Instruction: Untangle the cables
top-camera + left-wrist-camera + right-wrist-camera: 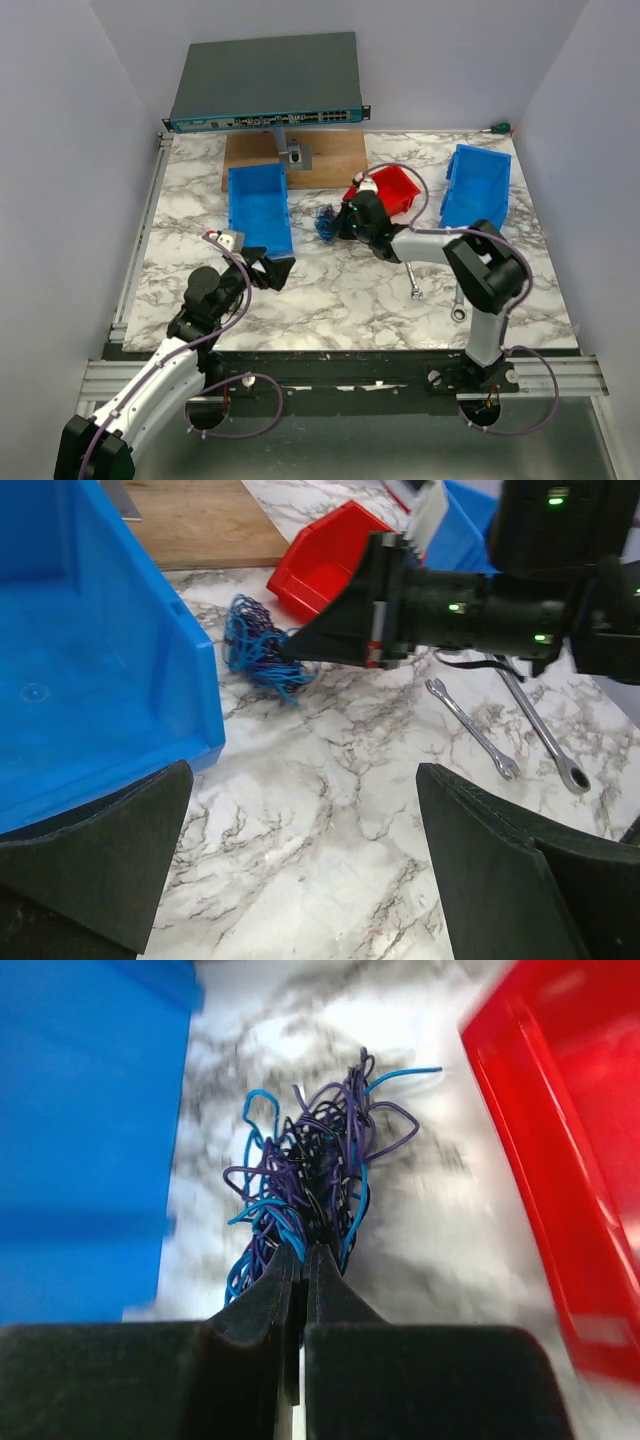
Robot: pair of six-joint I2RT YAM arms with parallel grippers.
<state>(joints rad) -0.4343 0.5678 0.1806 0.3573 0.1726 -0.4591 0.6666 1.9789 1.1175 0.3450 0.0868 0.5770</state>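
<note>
Two arms share a marble-patterned table point(340, 290), which carries, in descending size, a central blue bin point(260, 210), a far-right blue bin point(478, 185) and a smaller red bin point(395, 188) between them. Left gripper point(275, 272): hovers over bare table just off the near corner of the central blue bin, fingers spread wide, holding nothing. Right gripper point(303, 1250): reaches across in front of the red bin, fingers pressed together to a narrow point at the near edge of the cables point(310, 1170), with a few dark and blue strands appearing to run in between the tips. The cables lie on the table as one knotted clump of blue, purple and black loops, in the gap between the central blue bin and the red bin, touching neither as far as can be told. Assessment: the step in hand is a pinch on the clump; no strand is separated yet, so the task stands near its start. The next move calls for a gentle pull clear of the bins to test the pinch, then a second grip by the left gripper on the opposite side, so that loops can be drawn apart. Strands this fine may slip from the tips.
</note>
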